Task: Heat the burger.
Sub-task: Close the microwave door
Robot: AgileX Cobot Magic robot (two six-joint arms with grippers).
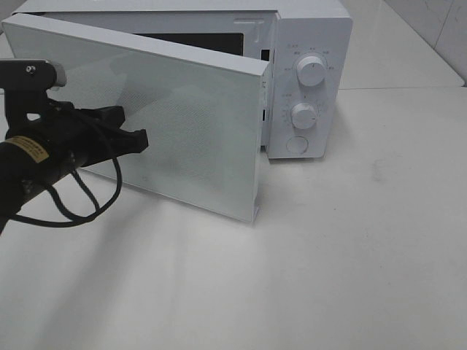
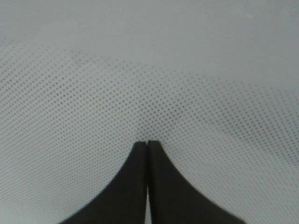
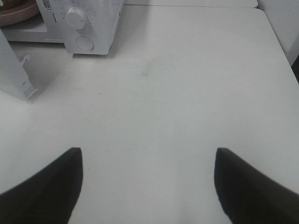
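Though faintly smudged, a white table (image 1: 350, 255).

place: kitchen-style robot bench | cues: white microwave (image 1: 325, 44), white table (image 1: 350, 277), tiled wall (image 1: 438, 29)

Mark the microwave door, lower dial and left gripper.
microwave door (image 1: 182, 131): exterior high view, middle of dotted panel.
lower dial (image 1: 303, 115): exterior high view, knob face.
left gripper (image 2: 147, 142): left wrist view, between shut fingertips.
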